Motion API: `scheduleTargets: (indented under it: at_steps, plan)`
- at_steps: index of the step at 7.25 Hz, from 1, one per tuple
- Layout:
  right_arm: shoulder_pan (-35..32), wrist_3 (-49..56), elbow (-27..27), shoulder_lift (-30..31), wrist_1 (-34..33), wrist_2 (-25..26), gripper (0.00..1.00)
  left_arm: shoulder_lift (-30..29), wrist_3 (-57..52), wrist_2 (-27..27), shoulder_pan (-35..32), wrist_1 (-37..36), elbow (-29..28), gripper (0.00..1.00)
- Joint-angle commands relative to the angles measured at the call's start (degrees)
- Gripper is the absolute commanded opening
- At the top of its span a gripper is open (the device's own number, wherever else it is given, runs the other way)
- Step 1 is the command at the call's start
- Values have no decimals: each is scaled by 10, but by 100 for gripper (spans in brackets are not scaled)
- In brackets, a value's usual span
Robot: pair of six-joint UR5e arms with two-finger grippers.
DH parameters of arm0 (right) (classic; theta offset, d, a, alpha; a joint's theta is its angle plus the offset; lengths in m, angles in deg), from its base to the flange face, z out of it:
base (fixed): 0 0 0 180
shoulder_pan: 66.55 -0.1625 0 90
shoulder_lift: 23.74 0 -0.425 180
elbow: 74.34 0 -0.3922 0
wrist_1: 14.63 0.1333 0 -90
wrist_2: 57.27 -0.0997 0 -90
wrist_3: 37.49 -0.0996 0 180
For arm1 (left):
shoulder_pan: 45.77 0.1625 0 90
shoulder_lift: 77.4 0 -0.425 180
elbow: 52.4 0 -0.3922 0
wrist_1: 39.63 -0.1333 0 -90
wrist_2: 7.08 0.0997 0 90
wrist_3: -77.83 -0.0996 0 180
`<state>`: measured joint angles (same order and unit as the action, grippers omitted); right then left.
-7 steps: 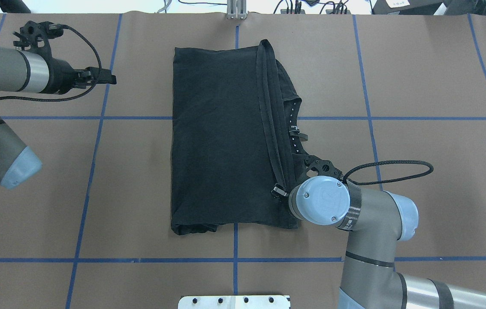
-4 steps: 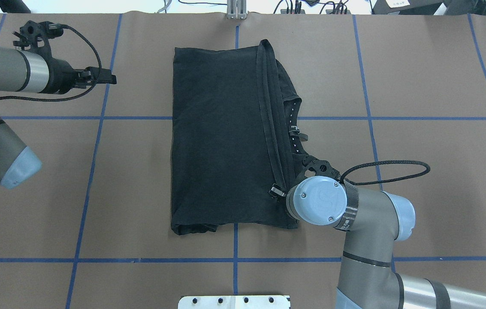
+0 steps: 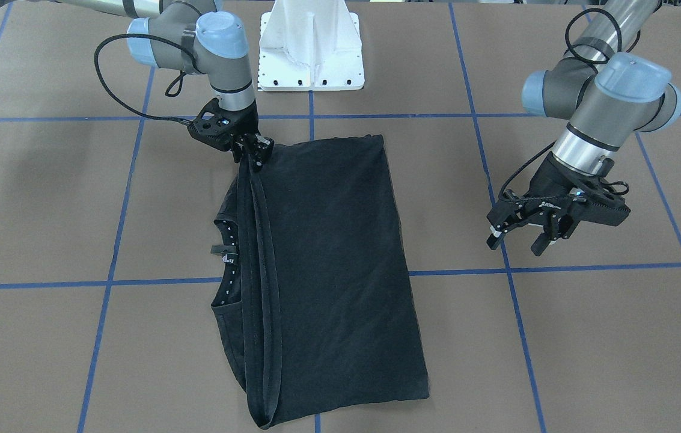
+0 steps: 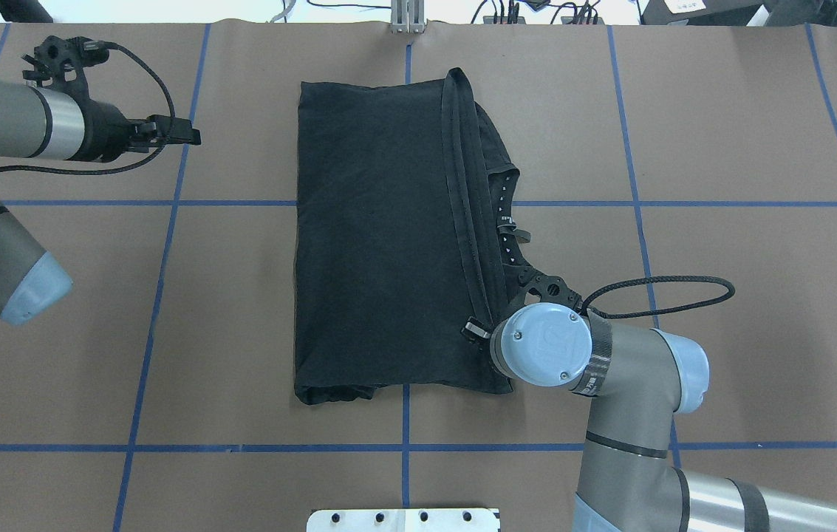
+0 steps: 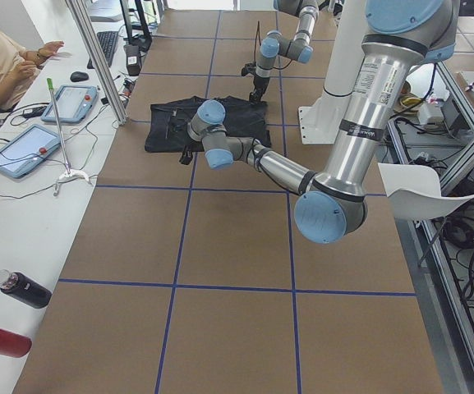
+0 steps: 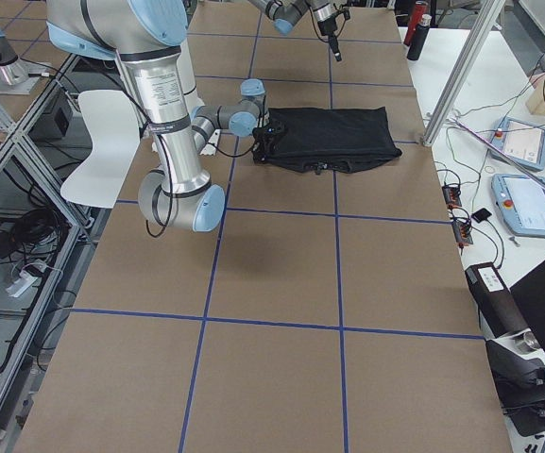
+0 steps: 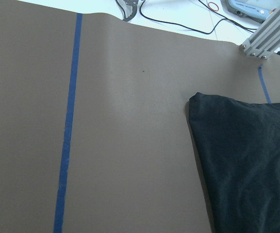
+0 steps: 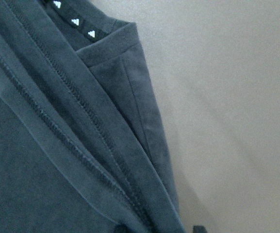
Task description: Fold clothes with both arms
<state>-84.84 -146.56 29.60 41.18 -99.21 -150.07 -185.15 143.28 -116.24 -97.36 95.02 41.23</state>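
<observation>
Black cloth, loose and layered: the shirt (image 4: 374,236) lies mid-table as a long rectangle. Its hems (image 8: 72,121) are stacked along the edge on the robot's right, and the collar (image 3: 224,255) pokes out beneath them. Your right gripper (image 3: 254,157) is down at that edge's corner nearest the robot. In its wrist view the two tips show apart, one over cloth and one over bare table (image 8: 237,121), so I read it as spread around the hems, not clamped. Your left gripper (image 3: 519,239) hangs spread and empty, well off the shirt's other side.

The main risk is that closing here takes only the top hem band, or only some of the layers. A lift would then peel the stack apart and undo the fold. The tips sit very near the edge, so a shallow bite could also slip off once the cloth takes load. With one corner held and the left gripper far away, any pull would likely drag the shirt askew rather than fold it cleanly. Consider bringing the left in to the far corner first.
</observation>
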Motion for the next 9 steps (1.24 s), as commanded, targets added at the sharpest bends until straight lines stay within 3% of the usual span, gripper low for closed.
scheduleTargets:
  at_steps: [1,5,7,9]
  plan:
    - [0,1,0,-2,0,-1,0,0,1,-1,0,0,1,100]
    - [-7,3,45,9,-8,-6,0,0,11,-3,0,-1,8,100]
    - [-7,-1,62,21,-8,-6,0,0,152,-19,7,4,43,100]
    - [4,-2,100,53,-8,-8,0,4,321,-25,91,2,93,100]
